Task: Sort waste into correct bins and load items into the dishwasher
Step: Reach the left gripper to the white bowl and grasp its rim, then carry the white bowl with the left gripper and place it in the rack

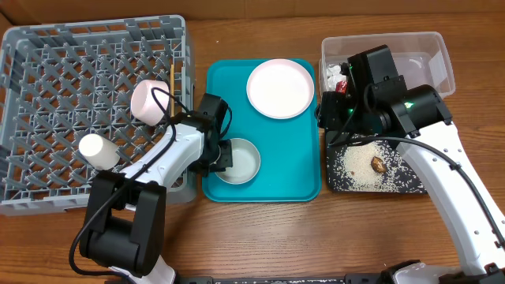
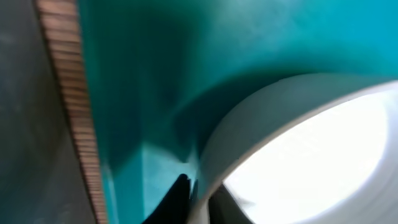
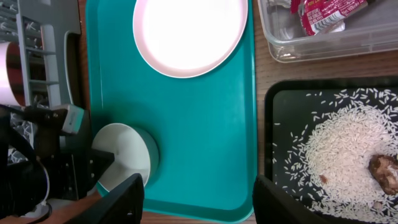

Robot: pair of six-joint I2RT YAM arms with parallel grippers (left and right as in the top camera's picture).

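The left gripper's fingers (image 2: 180, 198) pinch the near-left rim of the small white bowl (image 1: 241, 160), 1 dark finger against the outside of the wall and 1 inside it, as the left wrist view shows up close. The bowl sits upright at the lower left of the teal tray (image 1: 292, 158), and the left gripper (image 1: 224, 155) reaches it from the side of the grey dish rack (image 1: 47, 55).

The right gripper (image 3: 198, 186) has its 2 fingers (image 3: 124, 202) spread wide and holds nothing. From above it hangs over the gap between the teal tray and the 2 bins on the right.

The round white plate (image 1: 280, 87) lies flat at the upper right of the teal tray, apart from the bowl.

Inside the dish rack a white cup (image 1: 99, 150) lies on its side near the front. A round bowl (image 1: 149, 101) with a pinkish tint rests tilted further back. 1 thin wooden chopstick (image 1: 172, 79) lies along the rack's right wall.

The clear plastic tub (image 1: 430, 47) at the upper right holds the crumpled red-and-white wrapper (image 3: 323, 14) in its left end. Just in front of it, the black tray (image 1: 410, 183) holds a spread of white rice grains (image 3: 339, 143) with a small brown lump (image 3: 385, 173) among them.
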